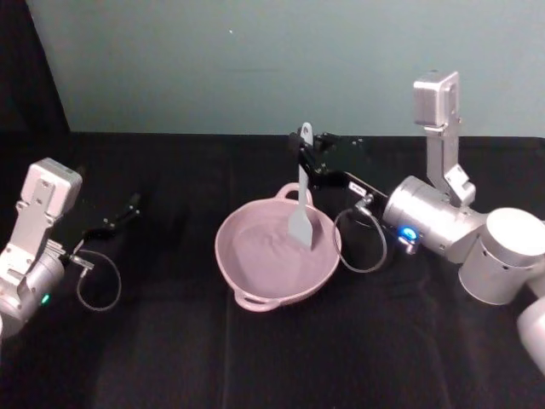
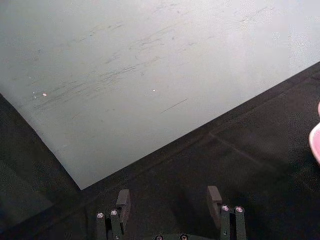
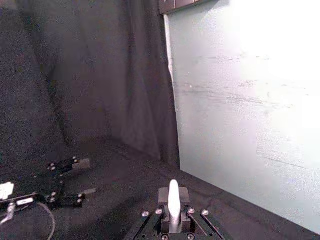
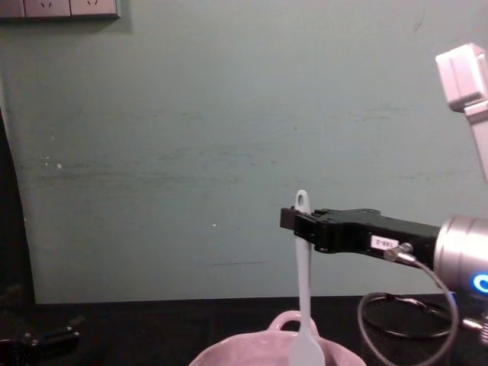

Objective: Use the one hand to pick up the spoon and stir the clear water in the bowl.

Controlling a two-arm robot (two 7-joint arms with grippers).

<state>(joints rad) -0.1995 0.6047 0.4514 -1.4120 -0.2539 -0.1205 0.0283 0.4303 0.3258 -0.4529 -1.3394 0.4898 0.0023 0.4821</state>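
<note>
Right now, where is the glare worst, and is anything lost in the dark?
Right wrist view: much of the wall glares to plain white behind the right pincer shut on the spoon. Head view: the open left pincer, idle at the left, nearly vanishes against the black tablecloth, while the pink bowl stands out. Chest view: even light, no glare.

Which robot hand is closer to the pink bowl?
Right. The right gripper holds the spoon upright above the bowl's far rim; the left gripper is open, well off to the bowl's left.
</note>
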